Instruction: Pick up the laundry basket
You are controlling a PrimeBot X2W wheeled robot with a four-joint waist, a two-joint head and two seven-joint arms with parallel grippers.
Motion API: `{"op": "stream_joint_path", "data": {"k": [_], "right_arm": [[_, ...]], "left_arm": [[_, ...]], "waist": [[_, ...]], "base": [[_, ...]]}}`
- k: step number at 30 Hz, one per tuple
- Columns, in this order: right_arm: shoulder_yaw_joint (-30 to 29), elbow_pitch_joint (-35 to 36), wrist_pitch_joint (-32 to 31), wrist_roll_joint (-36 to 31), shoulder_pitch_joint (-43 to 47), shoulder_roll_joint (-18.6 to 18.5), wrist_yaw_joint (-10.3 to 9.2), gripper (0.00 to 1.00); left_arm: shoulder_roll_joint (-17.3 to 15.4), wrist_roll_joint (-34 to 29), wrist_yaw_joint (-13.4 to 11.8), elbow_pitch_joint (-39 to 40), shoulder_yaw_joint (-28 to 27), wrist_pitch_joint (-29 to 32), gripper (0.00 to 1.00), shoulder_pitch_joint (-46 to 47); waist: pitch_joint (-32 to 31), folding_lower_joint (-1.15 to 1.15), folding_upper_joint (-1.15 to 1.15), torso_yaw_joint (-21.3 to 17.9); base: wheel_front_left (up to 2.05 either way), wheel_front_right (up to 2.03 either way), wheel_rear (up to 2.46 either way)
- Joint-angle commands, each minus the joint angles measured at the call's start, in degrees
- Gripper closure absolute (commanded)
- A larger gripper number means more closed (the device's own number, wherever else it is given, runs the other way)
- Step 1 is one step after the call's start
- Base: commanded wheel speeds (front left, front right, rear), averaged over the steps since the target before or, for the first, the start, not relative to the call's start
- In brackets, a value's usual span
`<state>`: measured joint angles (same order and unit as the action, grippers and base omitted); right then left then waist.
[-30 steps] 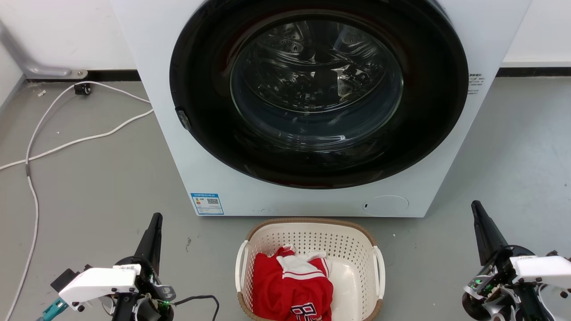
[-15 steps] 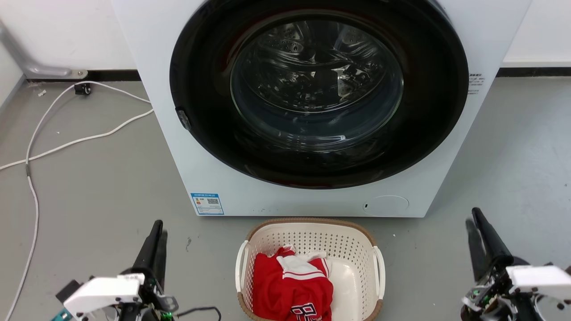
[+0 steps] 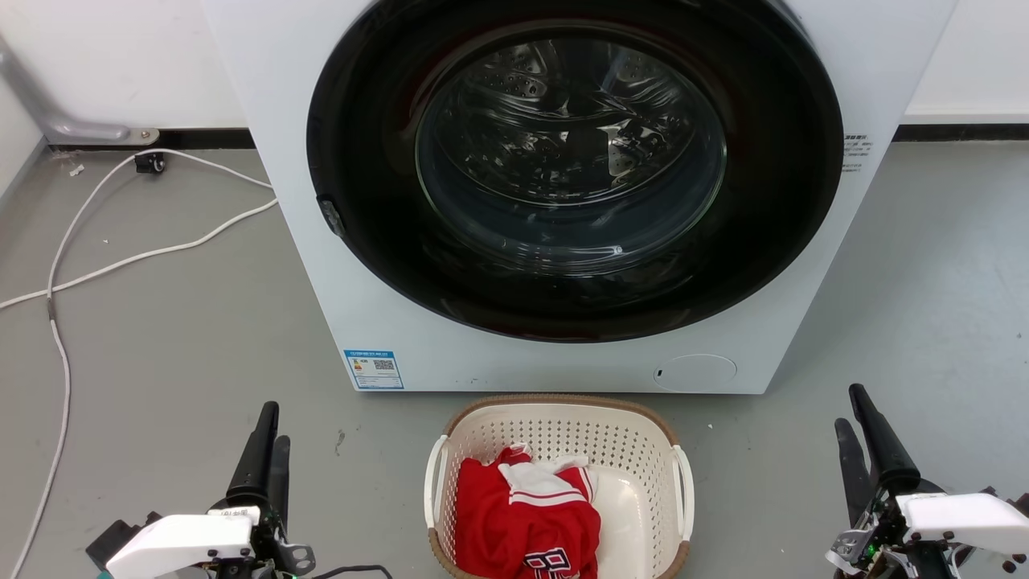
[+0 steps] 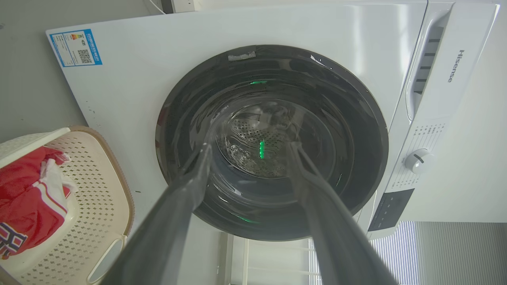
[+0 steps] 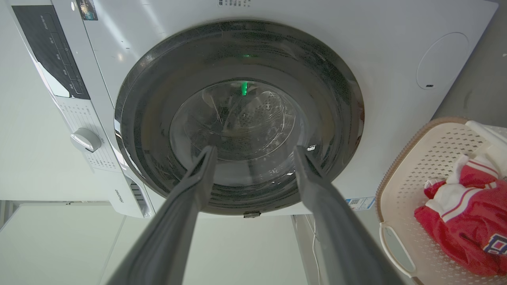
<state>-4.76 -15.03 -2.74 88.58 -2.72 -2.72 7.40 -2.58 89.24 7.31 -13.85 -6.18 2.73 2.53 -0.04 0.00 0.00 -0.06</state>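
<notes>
1. Head view: L gripper (image 3: 275, 425) at lower left and R gripper (image 3: 849, 406) at lower right, both w/ fingers parted, holding nothing, well apart from the laundry basket (image 3: 611, 438). It sits on the grey floor (image 3: 201, 338) btwn them, just in front of the front-load washer (image 3: 305, 265), w/ a red-and-white jersey (image 3: 522, 515) inside. White cable (image 3: 120, 257) on the floor at left.
2. L wrist view: L gripper (image 4: 250, 145) spread, empty, aimed at the washer door (image 4: 277, 71). Laundry basket (image 4: 99, 190) w/ jersey (image 4: 27, 190) at the view's lower left, clear of the fingers.
3. R wrist view: R gripper (image 5: 255, 148) spread, empty, aimed at the door (image 5: 317, 63). Laundry basket (image 5: 416, 170) at the view's lower right, one white handle (image 5: 392, 245) nearest cam.
</notes>
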Motion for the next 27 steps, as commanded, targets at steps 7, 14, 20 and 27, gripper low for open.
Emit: {"op": "stream_joint_path", "data": {"k": [7, 14, 20, 27], "right_arm": [[-1.54, 1.76, 2.02, -8.74, -0.79, -0.19, 0.09, 0.0], [-2.49, 5.09, 3.67, -19.73, -0.83, -0.2, 0.1, 0.0], [-1.64, 8.34, 4.99, -29.51, -0.66, -0.2, 0.1, 0.0], [-0.51, 11.92, 6.42, -39.98, -0.33, -0.21, 0.1, 0.0]], "left_arm": [[-0.22, -4.96, 0.05, 1.4, -1.91, -2.1, 0.0, -0.31], [-0.24, -10.96, -0.18, 3.62, -3.59, -3.73, 0.0, -0.48], [-0.26, -19.26, -0.13, 7.8, -3.17, -5.05, 0.0, -1.14], [-0.27, -29.03, -1.97, 12.14, -1.34, -6.47, 0.0, -2.42]], "waist": [[-0.12, 0.0, 0.0, -0.05], [-0.13, 0.0, 0.0, -0.02], [-0.08, 0.0, 0.0, 0.0], [-0.05, 0.0, 0.0, -0.12]], "base": [[0.0, 0.0, 0.0], [0.0, 0.0, 0.0], [0.0, 0.0, 0.0], [0.0, 0.0, 0.0]]}}
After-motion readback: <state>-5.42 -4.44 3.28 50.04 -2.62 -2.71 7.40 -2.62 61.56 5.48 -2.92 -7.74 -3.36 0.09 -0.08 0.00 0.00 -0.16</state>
